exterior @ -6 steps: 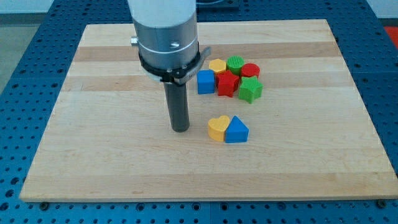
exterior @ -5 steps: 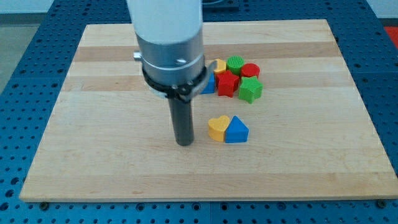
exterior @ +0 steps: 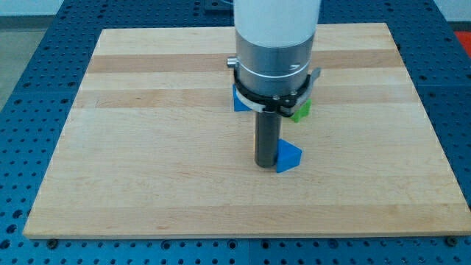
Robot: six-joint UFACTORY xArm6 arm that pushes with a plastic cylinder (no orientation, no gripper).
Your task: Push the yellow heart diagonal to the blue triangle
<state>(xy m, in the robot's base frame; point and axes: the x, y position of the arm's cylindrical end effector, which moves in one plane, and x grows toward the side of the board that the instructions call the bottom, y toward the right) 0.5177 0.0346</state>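
Note:
The blue triangle (exterior: pixel 288 156) lies just right of the board's middle. My tip (exterior: pixel 265 165) stands right against its left side, where the yellow heart lay; the heart is hidden behind the rod and I cannot see it. The arm's wide body covers the cluster of blocks above.
Of the cluster at the view's upper middle only a corner of the blue block (exterior: pixel 240 100) and a bit of a green block (exterior: pixel 299 111) show past the arm. The wooden board (exterior: pixel 147 184) rests on a blue perforated table.
My tip has moved right, from left of the yellow heart to the spot beside the blue triangle. The heart and most of the cluster are now hidden by the arm.

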